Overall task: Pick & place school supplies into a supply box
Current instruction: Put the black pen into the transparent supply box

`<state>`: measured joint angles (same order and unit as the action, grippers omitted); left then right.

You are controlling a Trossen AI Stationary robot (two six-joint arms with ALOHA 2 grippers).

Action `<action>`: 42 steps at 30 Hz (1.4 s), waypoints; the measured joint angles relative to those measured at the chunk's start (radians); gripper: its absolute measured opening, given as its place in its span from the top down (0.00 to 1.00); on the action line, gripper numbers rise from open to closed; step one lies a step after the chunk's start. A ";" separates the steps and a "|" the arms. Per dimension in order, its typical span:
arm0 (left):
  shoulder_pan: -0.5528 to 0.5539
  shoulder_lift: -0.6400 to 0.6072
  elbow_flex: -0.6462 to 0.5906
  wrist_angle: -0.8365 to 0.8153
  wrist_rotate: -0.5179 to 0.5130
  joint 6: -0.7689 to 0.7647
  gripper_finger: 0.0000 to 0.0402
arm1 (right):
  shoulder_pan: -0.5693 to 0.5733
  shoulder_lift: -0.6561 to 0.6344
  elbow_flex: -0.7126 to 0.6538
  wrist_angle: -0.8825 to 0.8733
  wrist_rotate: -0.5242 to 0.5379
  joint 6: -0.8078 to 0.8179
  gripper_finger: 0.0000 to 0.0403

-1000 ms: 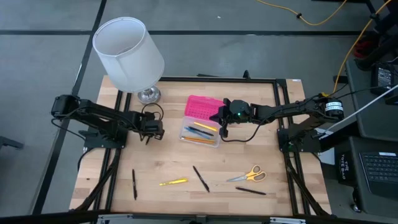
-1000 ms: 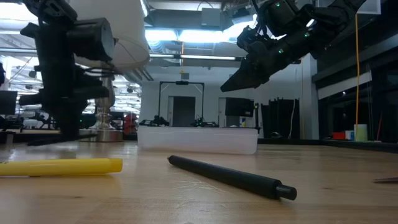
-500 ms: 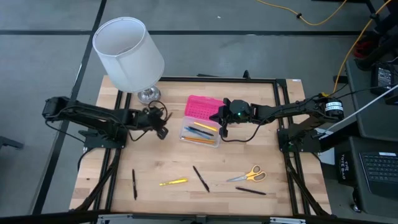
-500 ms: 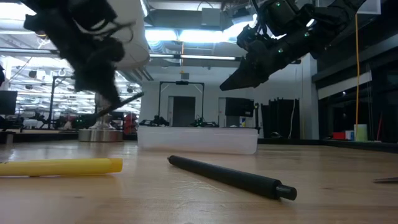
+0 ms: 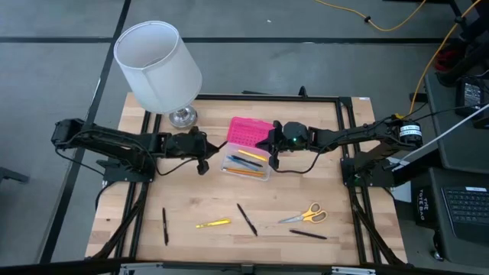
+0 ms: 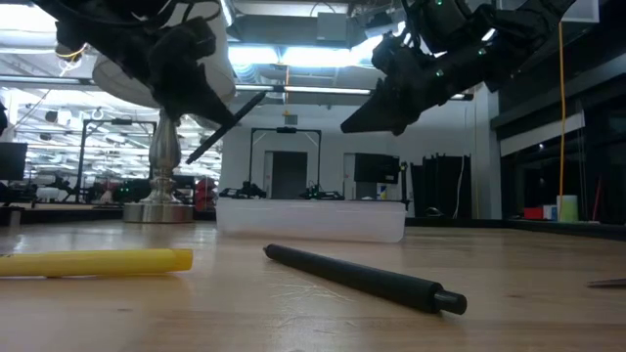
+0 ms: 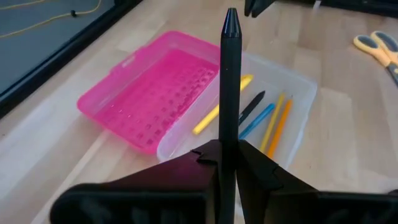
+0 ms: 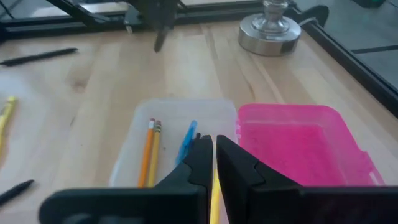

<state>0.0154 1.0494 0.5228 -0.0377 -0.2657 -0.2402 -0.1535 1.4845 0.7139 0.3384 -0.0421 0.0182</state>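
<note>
The supply box lies open mid-table, its pink lid [image 5: 250, 131] beside its clear base [image 5: 246, 163], which holds yellow, blue, black and orange pens and pencils [image 7: 264, 118]. My left gripper [image 5: 204, 152] hovers just left of the box, shut on a black pen [image 7: 229, 74] that points toward the box. My right gripper [image 5: 273, 158] hangs shut over the box's right end, with nothing between its fingers [image 8: 200, 158]. Loose on the near half of the table lie a black pen [image 5: 164, 225], a yellow pen [image 5: 212, 223], another black pen [image 5: 246, 218], the scissors [image 5: 303, 215] and a third black pen [image 5: 308, 234]. My left gripper pinches the black pen's rear part [image 7: 228, 149] between its two fingers. The pen lies across the fingers and sticks out on both sides of them, its pointed tip [image 7: 231, 15] toward the box. It is lifted clear of the table, held aslant in the low view [image 6: 230, 122].
A white lamp [image 5: 158, 65] stands on its metal foot [image 5: 182, 116] at the far left, close behind my left arm. The wooden table [image 5: 344, 191] ends at a black frame on each side.
My left gripper has risen from the table with the black pen and gone right toward the box. It has tipped from pointing down to a slant. The pen is now lifted clear, pointing at the box.
</note>
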 joint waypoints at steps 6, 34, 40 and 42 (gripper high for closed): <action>0.000 0.067 0.055 0.006 0.039 0.012 0.95 | 0.003 0.000 0.000 0.014 -0.012 0.005 0.93; 0.068 0.609 0.562 -0.319 0.311 0.422 0.95 | 0.140 -0.172 0.001 -0.080 0.058 -0.032 0.98; 0.057 0.694 0.593 -0.321 0.313 0.477 0.95 | 0.139 -0.172 0.001 -0.085 0.060 -0.030 0.95; 0.057 0.711 0.602 -0.321 0.312 0.486 0.95 | 0.139 -0.172 0.001 -0.087 0.060 -0.030 0.93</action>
<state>0.0727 1.7602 1.1246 -0.3592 0.0467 0.2463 -0.0143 1.3128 0.7147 0.2516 0.0181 -0.0116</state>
